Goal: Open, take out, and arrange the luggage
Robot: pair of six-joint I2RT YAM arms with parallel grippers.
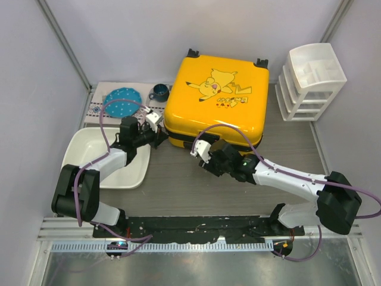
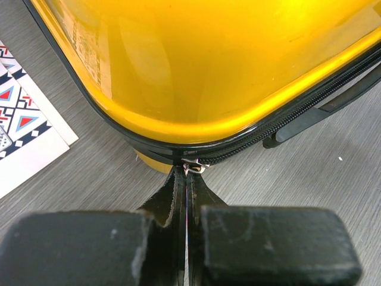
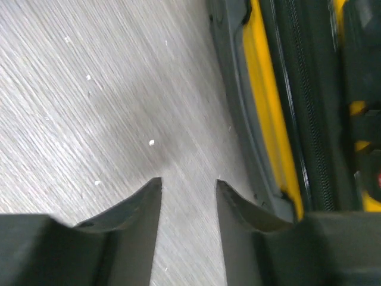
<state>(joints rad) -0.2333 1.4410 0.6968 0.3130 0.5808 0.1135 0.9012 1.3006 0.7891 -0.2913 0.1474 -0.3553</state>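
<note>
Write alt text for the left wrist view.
The left arm's jaws are shut on the silver zipper pull at a rounded corner of the yellow luggage, whose black zipper band runs off to the right. Grey table lies beneath, with a patterned mat at left.

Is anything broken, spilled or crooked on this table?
Nothing stands out. The yellow hard-shell suitcase with the cartoon print lies flat and closed, with no cracks showing. The white plastic drawer unit stands upright. The blue spotted plate and the dark blue cup sit neatly, and nothing has spilled.
</note>
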